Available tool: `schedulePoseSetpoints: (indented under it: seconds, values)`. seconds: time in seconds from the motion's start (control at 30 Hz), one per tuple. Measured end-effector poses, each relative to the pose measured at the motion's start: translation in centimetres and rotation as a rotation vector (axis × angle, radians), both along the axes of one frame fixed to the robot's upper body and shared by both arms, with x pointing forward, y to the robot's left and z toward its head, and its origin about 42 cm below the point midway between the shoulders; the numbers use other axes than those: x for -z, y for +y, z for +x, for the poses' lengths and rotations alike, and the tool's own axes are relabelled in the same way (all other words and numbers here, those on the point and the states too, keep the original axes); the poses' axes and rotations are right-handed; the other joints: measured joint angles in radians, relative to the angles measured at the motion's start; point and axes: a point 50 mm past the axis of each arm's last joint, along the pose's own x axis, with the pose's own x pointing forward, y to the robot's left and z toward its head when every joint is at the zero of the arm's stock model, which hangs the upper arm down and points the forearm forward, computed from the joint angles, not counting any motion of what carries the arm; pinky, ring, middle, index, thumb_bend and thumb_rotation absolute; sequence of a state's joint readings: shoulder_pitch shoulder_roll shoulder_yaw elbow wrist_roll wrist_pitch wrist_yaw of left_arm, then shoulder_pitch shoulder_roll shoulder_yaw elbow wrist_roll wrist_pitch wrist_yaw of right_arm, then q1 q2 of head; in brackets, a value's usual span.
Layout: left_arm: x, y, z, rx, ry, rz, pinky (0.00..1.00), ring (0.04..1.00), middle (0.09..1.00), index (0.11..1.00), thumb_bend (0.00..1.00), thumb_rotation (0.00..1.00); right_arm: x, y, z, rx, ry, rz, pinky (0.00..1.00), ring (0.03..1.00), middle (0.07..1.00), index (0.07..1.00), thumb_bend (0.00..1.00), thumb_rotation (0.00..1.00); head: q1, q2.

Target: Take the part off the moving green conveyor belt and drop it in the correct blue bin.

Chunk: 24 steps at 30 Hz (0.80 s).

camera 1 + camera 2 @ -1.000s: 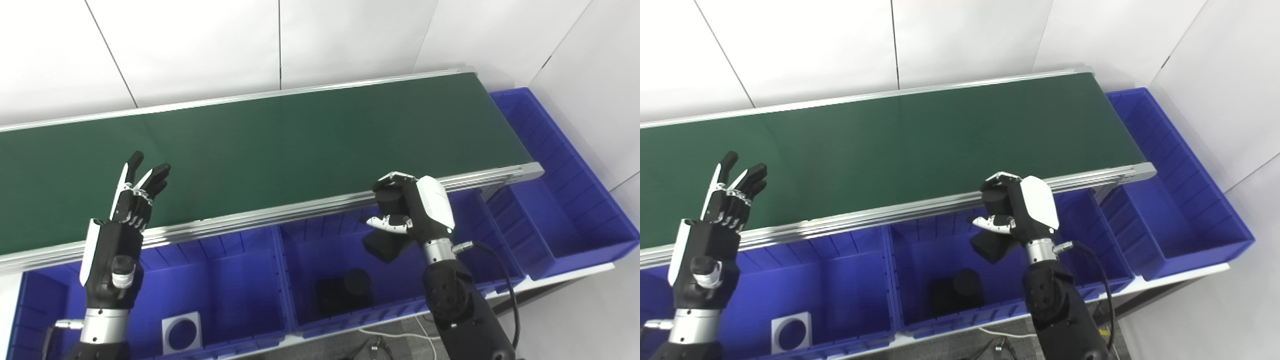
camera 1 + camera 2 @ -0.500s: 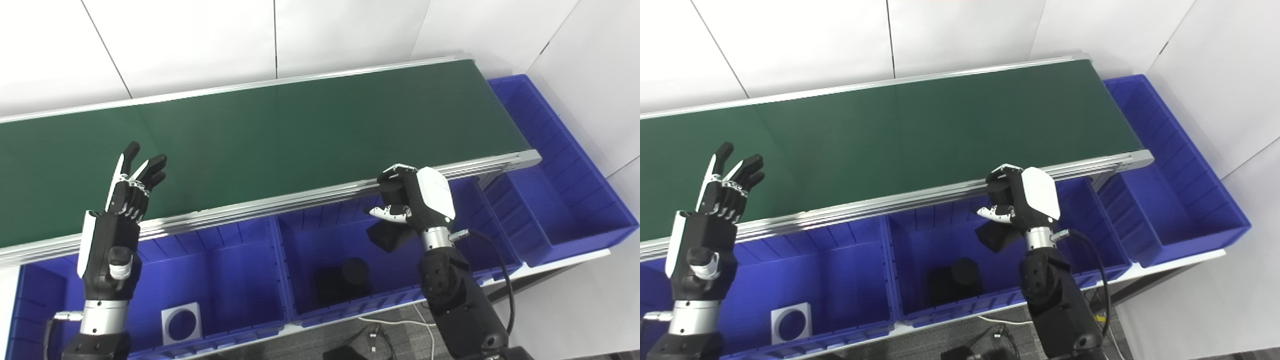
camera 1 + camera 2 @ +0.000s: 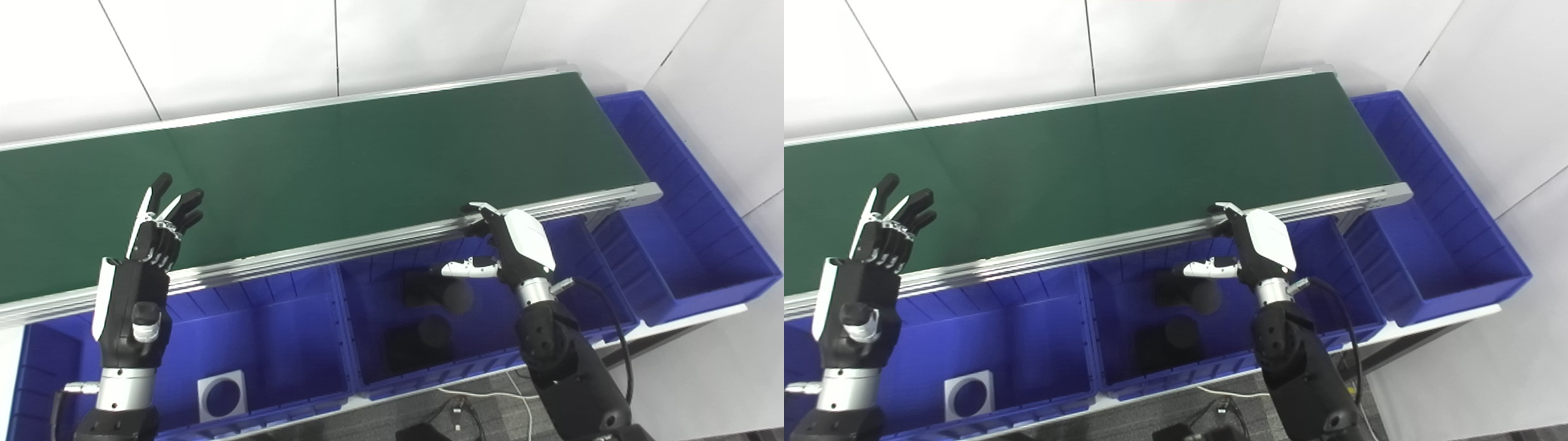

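A black part (image 3: 436,292) with a square base and a round boss lies tipped on its side inside the middle blue bin (image 3: 392,380), free of any hand. My right hand (image 3: 508,248) hovers over that bin just right of the part, open with fingers and thumb spread. A second black part (image 3: 419,343) sits lower in the same bin. My left hand (image 3: 150,257) is raised and open over the near rail of the green conveyor belt (image 3: 343,159), which carries nothing.
The left blue bin (image 3: 294,398) holds a white square part with a round hole (image 3: 222,398). An empty blue bin (image 3: 716,288) sits at the belt's right end. The aluminium rail (image 3: 367,242) runs between belt and bins.
My right hand has opened and let go of the black part, which has dropped leftward into the middle bin. The camera tilted slightly earlier. My left hand stayed put.
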<state>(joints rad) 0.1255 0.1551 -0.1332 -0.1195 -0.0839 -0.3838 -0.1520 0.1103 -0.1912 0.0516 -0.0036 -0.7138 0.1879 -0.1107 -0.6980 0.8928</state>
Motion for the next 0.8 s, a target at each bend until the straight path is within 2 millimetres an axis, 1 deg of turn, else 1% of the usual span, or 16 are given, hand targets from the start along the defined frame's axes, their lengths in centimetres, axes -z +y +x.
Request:
schedulePoseSetpoints:
  seconds: [0.17, 0.27, 0.37, 0.5, 0.57, 0.63, 0.67, 0.7, 0.73, 0.77, 0.8]
  values:
    - [0.0, 0.0, 0.0, 0.004, 0.000, 0.005, 0.87, 0.893, 0.871, 0.970, 0.90, 0.98, 0.0, 0.0, 0.0, -0.003, 0.003, -0.003, 0.58, 0.715, 0.771, 0.790, 1.00, 0.47, 0.003, -0.005]
    - [0.0, 0.0, 0.0, 0.005, 0.000, 0.008, 0.88, 0.896, 0.872, 0.971, 0.90, 0.99, 0.0, 0.0, 0.0, -0.004, 0.004, -0.003, 0.57, 0.708, 0.768, 0.790, 1.00, 0.47, 0.006, -0.006]
    - [0.0, 0.0, 0.0, 0.005, 0.001, 0.009, 0.86, 0.890, 0.871, 0.974, 0.90, 0.99, 0.0, 0.0, 0.0, -0.005, 0.004, -0.005, 0.56, 0.697, 0.763, 0.791, 1.00, 0.47, 0.008, -0.008]
    - [0.1, -0.1, 0.0, 0.005, 0.000, 0.012, 0.84, 0.881, 0.867, 0.970, 0.88, 0.99, 0.0, -0.1, 0.0, -0.005, 0.005, -0.005, 0.56, 0.694, 0.759, 0.789, 1.00, 0.48, 0.026, -0.021]
    - [0.1, -0.3, -0.1, 0.004, 0.000, 0.011, 0.82, 0.870, 0.860, 0.959, 0.87, 0.98, 0.0, -0.1, -0.2, -0.004, 0.005, 0.005, 0.58, 0.706, 0.769, 0.790, 1.00, 0.51, 0.032, -0.023]
    - [0.1, -0.6, -0.1, 0.002, 0.000, 0.005, 0.82, 0.870, 0.860, 0.963, 0.86, 0.99, -0.4, 0.0, -0.7, -0.005, -0.007, 0.023, 0.59, 0.714, 0.775, 0.794, 1.00, 0.54, 0.044, -0.026]
    - [0.2, -0.8, -0.2, 0.001, 0.001, 0.003, 0.83, 0.883, 0.868, 0.969, 0.85, 0.98, -0.8, 0.1, -1.1, -0.008, -0.019, 0.033, 0.59, 0.704, 0.769, 0.795, 1.00, 0.60, 0.069, -0.029]
    - [0.2, -1.0, -0.3, 0.003, 0.004, 0.000, 0.84, 0.884, 0.869, 0.970, 0.85, 0.98, -1.6, 0.3, -1.5, -0.013, -0.047, 0.052, 0.59, 0.703, 0.768, 0.795, 1.00, 0.60, 0.069, -0.029]
    - [0.3, -1.0, -0.3, 0.005, 0.005, 0.000, 0.84, 0.886, 0.869, 0.968, 0.85, 0.98, -2.2, 0.5, -1.6, -0.019, -0.068, 0.060, 0.59, 0.701, 0.765, 0.801, 1.00, 0.63, 0.093, -0.028]
    - [0.3, -1.0, -0.3, 0.007, 0.006, 0.001, 0.84, 0.888, 0.871, 0.969, 0.85, 0.98, -2.8, 0.6, -1.7, -0.025, -0.091, 0.072, 0.60, 0.700, 0.763, 0.809, 1.00, 0.64, 0.094, -0.028]
    - [0.3, -1.0, -0.3, 0.007, 0.005, 0.001, 0.84, 0.893, 0.875, 0.974, 0.82, 0.98, -3.3, 0.7, -1.8, -0.032, -0.110, 0.085, 0.60, 0.701, 0.765, 0.821, 1.00, 0.67, 0.094, -0.028]
